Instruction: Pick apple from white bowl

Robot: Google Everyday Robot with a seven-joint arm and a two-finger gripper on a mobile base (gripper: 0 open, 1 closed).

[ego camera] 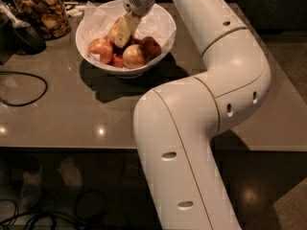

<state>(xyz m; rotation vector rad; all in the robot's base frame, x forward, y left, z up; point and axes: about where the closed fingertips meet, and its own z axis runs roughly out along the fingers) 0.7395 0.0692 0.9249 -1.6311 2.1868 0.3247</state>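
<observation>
Several apples are sitting together in the white bowl (165, 37), which is resting on a grey-brown table (72, 119) and is showing a lining of crumpled white paper (93, 23) along its inner wall. One of them, the apple (113, 31) with red-orange skin, is lying toward the back of the bowl's heap, slightly left of the bowl's centre. The gripper (123, 32) is reaching down into the bowl from above its far rim and is touching that apple's right side. Whether the gripper is clasping the apple or merely lying against it cannot be told, since its pale tip is covering the contact. Nearer the bowl's front rim, a pale red-yellow apple (100, 49) is lying at the left, a golden-tan apple (134, 55) is lying in the middle, and a dark red apple (151, 46) is sitting at the right. The white arm (216, 80) is rising from below the bowl's near side, bending at a large elbow to the right of the bowl and arching back over it. Left of the bowl, a glass jar (43, 13) of brown snacks is standing near the rim but apart from it, and a black cable (45, 86) is looping on the table out to the bowl's front left.
</observation>
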